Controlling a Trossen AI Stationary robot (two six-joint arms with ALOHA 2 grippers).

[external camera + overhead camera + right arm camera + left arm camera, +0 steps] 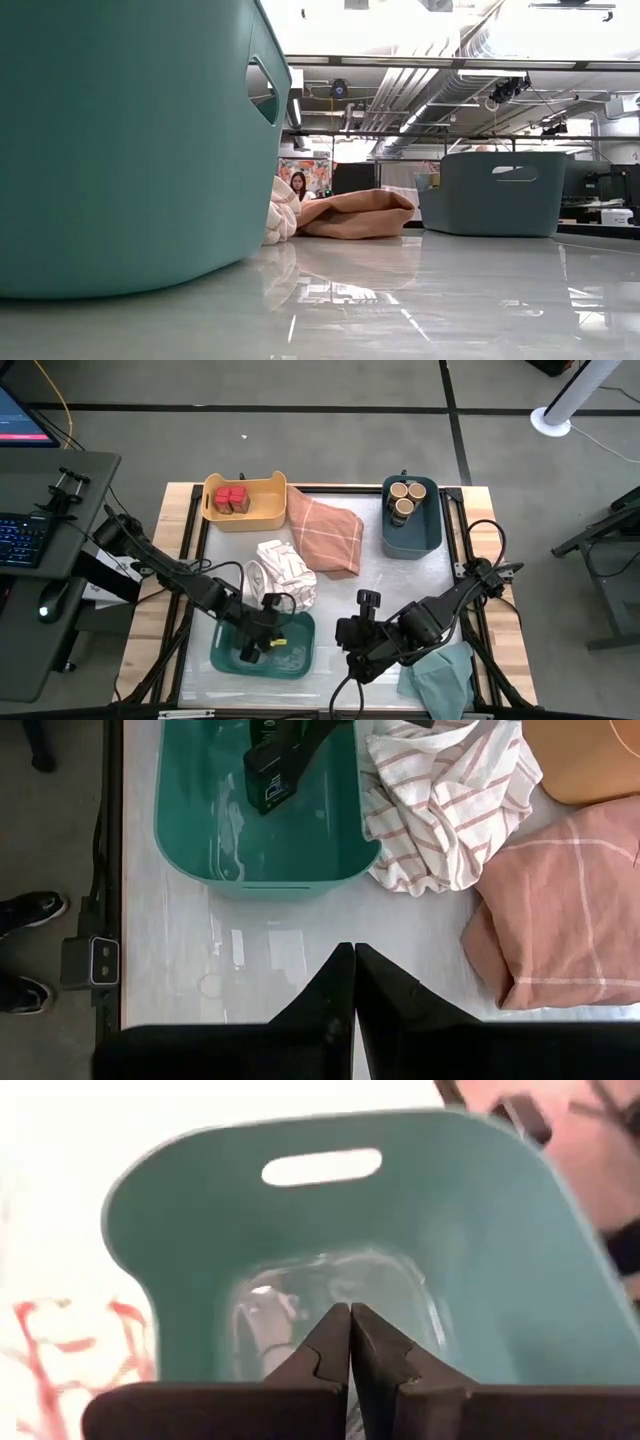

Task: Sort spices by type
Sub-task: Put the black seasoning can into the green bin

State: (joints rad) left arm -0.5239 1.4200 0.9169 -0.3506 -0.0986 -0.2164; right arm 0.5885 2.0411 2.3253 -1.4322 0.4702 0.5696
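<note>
Table (480,660) held three bins. Teal bin (300,650) nearest arms, looked empty. Left gripper (252,650) hung inside it, fingers pressed together, holding nothing. Right gripper (352,660) just beside bin, also clamped on nothing. Spices were far side: red-topped boxes (232,499) in yellow bin (262,517), closer to left arm; tan-topped jars (407,498) in blue bin (410,540), closer to right. Black blocks not spotted, guessing under cloths.

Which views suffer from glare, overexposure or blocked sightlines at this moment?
Low view: the large teal plastic bin fills the left half, hiding what lies behind it, ceiling lights are blown out, and the glossy white tabletop mirrors them. Left wrist view: the background beyond the bin is washed out to white. High view: evenly lit, with mild sheen on the tabletop. Right wrist view: clear, with small reflections on the tabletop.
</note>
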